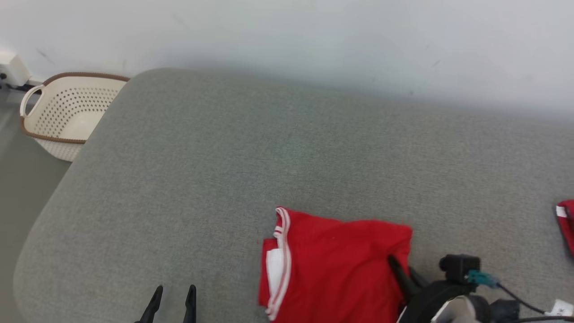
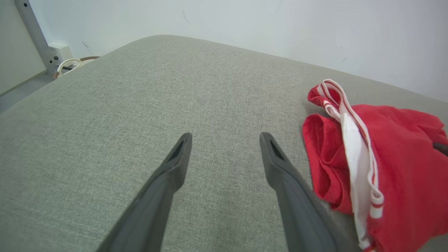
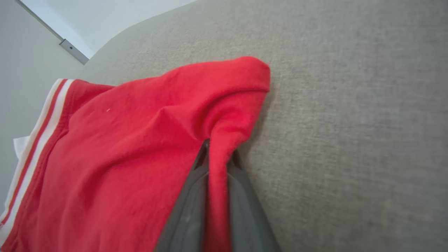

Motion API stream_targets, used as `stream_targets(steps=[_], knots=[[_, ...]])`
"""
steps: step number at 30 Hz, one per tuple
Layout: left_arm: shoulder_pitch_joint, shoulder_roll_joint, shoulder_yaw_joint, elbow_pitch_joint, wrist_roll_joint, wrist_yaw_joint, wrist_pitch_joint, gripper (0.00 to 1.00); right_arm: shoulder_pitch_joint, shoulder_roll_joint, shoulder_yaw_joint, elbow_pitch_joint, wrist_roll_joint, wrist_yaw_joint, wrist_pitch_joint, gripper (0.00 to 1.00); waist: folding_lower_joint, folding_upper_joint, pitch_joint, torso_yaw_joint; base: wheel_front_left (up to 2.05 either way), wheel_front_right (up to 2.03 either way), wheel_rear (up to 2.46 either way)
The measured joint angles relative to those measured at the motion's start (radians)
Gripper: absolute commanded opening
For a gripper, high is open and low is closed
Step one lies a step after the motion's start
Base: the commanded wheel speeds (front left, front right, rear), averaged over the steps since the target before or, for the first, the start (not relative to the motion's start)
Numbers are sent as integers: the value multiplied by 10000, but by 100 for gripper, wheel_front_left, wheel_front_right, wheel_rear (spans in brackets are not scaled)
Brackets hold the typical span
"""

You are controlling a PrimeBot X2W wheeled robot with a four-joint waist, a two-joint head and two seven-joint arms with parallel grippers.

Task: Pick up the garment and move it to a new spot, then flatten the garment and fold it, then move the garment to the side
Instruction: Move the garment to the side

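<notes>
As right claw point(image 3: 219, 151) pinches, garment point(image 1: 334, 264) (red) seemingly folded

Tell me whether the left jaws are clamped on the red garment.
No, the left gripper holds its jaws wide apart over the bare grey surface, with the garment lying off to one side.

On the grey padded surface point(image 1: 202, 179): two red pieces.
The garment point(image 1: 336, 264), loosely folded, sits at five o'clock, its red-and-white striped trim turned toward nine; a second red-and-white piece point(image 1: 567, 224) pokes in at the three o'clock edge, well apart.
</notes>
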Motion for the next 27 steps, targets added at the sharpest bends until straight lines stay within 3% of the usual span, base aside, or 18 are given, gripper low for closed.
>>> stream_targets(steps=[5, 11, 27], knots=[[18, 0, -8, -40, 242, -4, 0, 100, -155, -171, -890, 205, -487, -2, -35, 0, 0, 0, -173, -340, 0, 0, 0], [47, 2, -65, -176, 633, -2, 0, 100, -44, 121, -1611, 142, -1127, -2, -33, 0, 0, 0, -384, -1053, 0, 0, 0], [-76, -2, 73, -261, 913, 115, 0, 100, 319, 391, -2307, 127, -1670, -2, -44, 0, 1, 0, -553, -3922, 0, 0, 0]])
